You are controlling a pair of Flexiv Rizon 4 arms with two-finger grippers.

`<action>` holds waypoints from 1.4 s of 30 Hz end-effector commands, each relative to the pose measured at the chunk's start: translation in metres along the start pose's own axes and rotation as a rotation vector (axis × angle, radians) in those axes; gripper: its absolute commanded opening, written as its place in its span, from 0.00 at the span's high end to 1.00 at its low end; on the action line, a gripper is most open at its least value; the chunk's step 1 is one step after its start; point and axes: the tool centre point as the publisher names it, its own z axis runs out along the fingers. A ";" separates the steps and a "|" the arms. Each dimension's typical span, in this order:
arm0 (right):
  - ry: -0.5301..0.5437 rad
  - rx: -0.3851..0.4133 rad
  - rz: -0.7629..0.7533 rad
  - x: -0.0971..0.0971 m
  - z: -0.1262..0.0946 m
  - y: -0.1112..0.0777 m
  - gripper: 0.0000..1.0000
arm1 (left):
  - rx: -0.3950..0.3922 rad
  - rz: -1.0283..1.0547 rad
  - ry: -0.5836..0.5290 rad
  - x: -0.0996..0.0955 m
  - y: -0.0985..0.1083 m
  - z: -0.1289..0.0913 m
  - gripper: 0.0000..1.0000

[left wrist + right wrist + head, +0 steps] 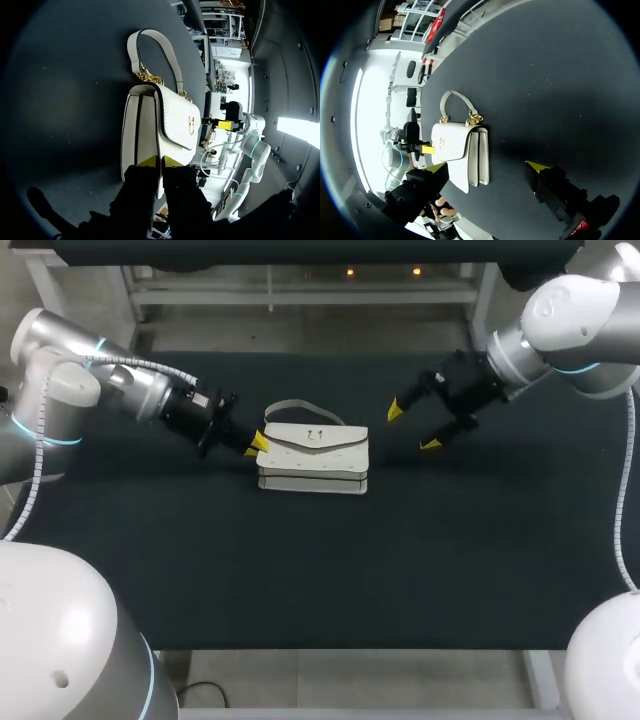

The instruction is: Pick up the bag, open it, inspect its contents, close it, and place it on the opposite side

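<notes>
White handbag (pixel 314 455) lies at frame centre. My left gripper (pixel 256 446) is clamped on its left end, probably to anchor it; my right gripper (pixel 413 428), fingers spread, hovers upper right, likely ready for the flap.

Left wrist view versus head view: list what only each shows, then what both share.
Left wrist only: gold chain links at the handle of the white leather flap handbag, its dark-seamed end panel, a white strip of it pinched in the left end effector. Head only: both white arms, one from each side, and the gap between the open right end effector and the handbag's right end. Both: the handbag lying on the black table, its looped handle.
</notes>
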 end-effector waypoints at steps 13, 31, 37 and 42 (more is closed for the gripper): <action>-0.002 -0.001 0.000 0.001 -0.003 -0.002 0.00 | 0.071 -0.025 -0.005 -0.001 0.001 -0.010 1.00; -0.250 -0.108 -0.104 -0.062 -0.079 0.040 0.00 | 0.051 0.123 -0.111 -0.041 -0.040 -0.088 1.00; -0.303 -0.116 -0.130 -0.075 -0.098 0.046 0.00 | 0.062 0.159 -0.150 -0.053 -0.050 -0.114 1.00; -0.315 -0.125 -0.147 -0.082 -0.112 0.049 0.00 | 0.062 0.193 -0.175 -0.061 -0.055 -0.130 1.00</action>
